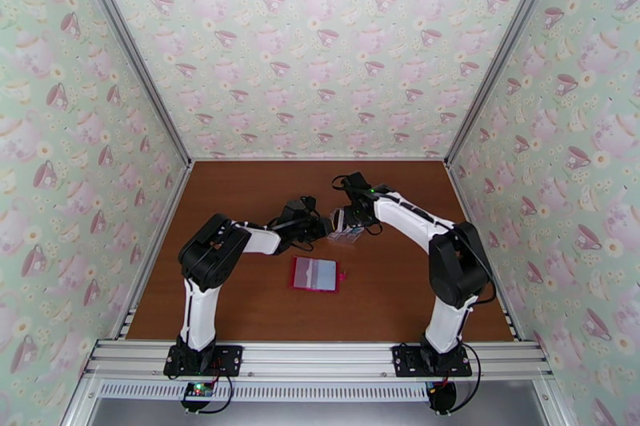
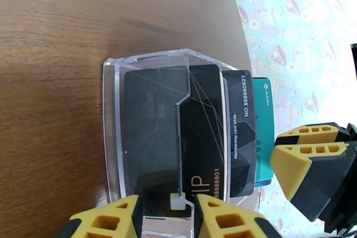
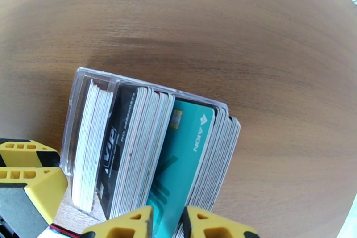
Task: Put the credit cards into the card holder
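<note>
The credit cards [image 3: 134,145] stand packed upright in a clear plastic rack [image 2: 147,62], black ones in front and a teal card [image 3: 187,154] behind them. My left gripper [image 2: 167,216] is open at the rack's near wall. Coming from the other side, my right gripper [image 3: 168,223] stands slightly open with the teal card's edge between its fingers. Its fingers [image 2: 312,158] reach the rack beside the teal card [image 2: 263,127]. The card holder [image 1: 316,274] lies open and flat, red with a pale inside, nearer the bases than both grippers [image 1: 318,229] [image 1: 346,220].
The rack [image 1: 346,232] sits mid-table on the brown wooden top [image 1: 240,292]. Patterned walls close in the left, right and back. Bare wood runs around the card holder and toward the back wall.
</note>
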